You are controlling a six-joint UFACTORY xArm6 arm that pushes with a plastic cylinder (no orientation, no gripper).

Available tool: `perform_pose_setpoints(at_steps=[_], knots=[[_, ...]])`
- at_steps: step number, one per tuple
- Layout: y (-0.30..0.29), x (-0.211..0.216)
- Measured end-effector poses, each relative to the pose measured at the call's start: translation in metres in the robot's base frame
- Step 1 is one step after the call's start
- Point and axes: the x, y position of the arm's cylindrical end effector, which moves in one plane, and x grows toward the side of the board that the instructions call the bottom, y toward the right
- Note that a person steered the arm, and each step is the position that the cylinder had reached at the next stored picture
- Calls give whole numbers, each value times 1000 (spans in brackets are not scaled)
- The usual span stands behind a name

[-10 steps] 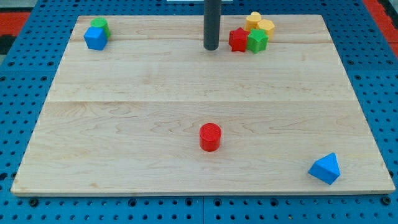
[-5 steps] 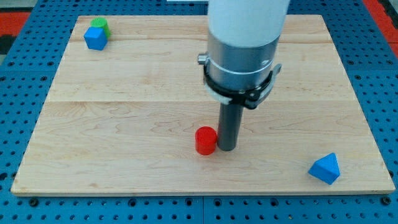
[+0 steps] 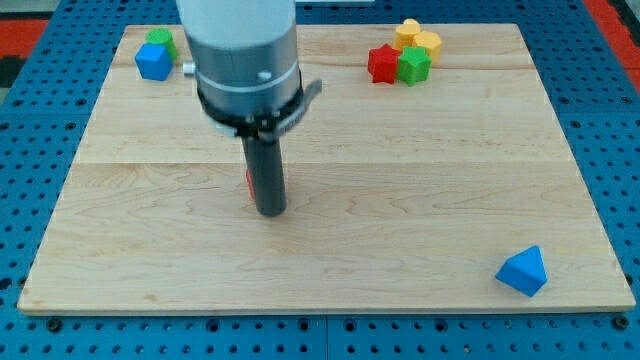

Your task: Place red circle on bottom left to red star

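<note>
My tip (image 3: 270,211) rests on the wooden board left of centre. The red circle (image 3: 249,182) is almost wholly hidden behind the rod; only a thin red sliver shows at the rod's left edge, touching it. The red star (image 3: 382,64) lies at the view's top right, far from the tip, touching a green block (image 3: 413,66).
Two yellow blocks (image 3: 418,39) sit just above the red star and green block. A blue block (image 3: 153,62) with a green block (image 3: 158,40) behind it sits at the top left. A blue triangular block (image 3: 524,271) lies at the bottom right. The arm's wide grey body hides the upper middle.
The tip came down from the view's top to the right side of the red circle, then slid left and up, pushing the circle with it; the circle is now behind the rod.
</note>
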Motion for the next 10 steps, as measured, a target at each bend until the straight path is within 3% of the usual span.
perform_pose_setpoints(at_steps=[2,3,4,6,9,10], knots=[[-54,-26],[-52,-55],[-21,-57],[-18,2],[21,-62],[40,-65]])
